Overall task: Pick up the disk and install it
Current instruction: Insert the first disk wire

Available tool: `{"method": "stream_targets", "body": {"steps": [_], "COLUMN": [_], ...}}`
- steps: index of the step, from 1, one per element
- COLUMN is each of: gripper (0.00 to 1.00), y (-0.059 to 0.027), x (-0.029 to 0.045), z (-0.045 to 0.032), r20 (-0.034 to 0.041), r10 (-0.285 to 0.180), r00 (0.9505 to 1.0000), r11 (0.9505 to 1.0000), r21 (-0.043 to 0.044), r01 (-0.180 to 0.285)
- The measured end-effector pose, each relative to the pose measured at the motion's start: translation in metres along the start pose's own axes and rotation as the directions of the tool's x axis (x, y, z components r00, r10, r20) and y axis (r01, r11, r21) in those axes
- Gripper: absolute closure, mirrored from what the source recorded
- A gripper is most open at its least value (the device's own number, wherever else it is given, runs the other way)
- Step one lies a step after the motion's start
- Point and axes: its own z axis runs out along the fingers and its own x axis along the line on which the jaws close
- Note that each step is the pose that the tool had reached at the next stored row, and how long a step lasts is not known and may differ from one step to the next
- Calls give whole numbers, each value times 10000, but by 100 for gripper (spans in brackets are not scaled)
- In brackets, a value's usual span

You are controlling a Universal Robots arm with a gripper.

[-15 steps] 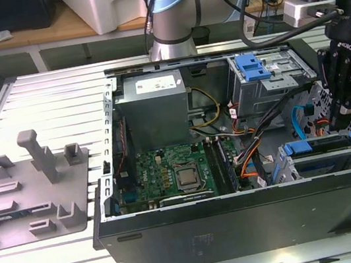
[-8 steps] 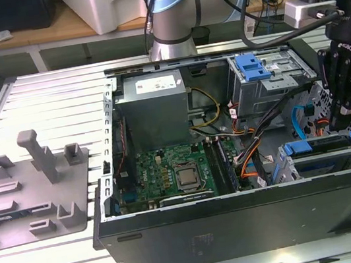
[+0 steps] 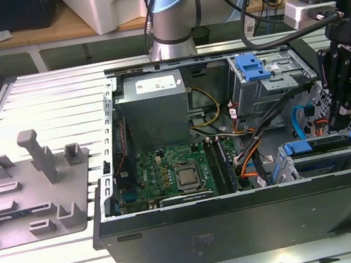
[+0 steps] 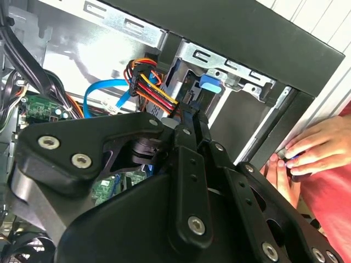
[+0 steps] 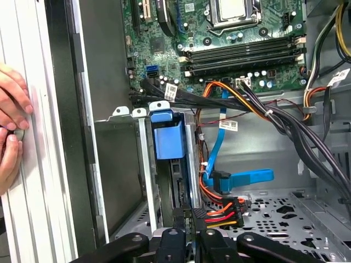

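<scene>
Slotted aluminium tabletop [image 3: 38, 106] carries an open black computer case [image 3: 244, 227] lying on its side, with a grey moulded fixture plate [image 3: 15, 217] beside it on the exterior view's left. Behind the case stands the base of the robot arm [image 3: 172, 5]. Inside the case are a green motherboard [image 3: 169, 172] and, behind it, a grey power supply box [image 3: 154, 105]. The disk [image 3: 321, 147] sits in the metal drive cage at the case's near corner on the exterior view's right, with the blue edge of its carrier facing up. In the first wrist view the blue carrier tab [image 5: 167, 139] stands in the cage slot. The black gripper [image 3: 336, 121] hangs just above the disk's far end on the exterior view's right. In the first wrist view the gripper [image 5: 189, 238] is next to a black plug with red, yellow and black wires [image 5: 222, 213] and near a light-blue data cable [image 5: 241, 178]. Whether the gripper has hold of the disk cannot be told. A person's hands are over the tabletop, clear of the case.
</scene>
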Motion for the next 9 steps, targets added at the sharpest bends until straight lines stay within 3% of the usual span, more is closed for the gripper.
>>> {"method": "stream_targets", "body": {"steps": [9], "gripper": [83], "y": [-3], "x": [25], "z": [6], "r20": [304], "r10": [9], "r00": [9995], "r11": [10000], "r21": [-36], "r01": [-8]}}
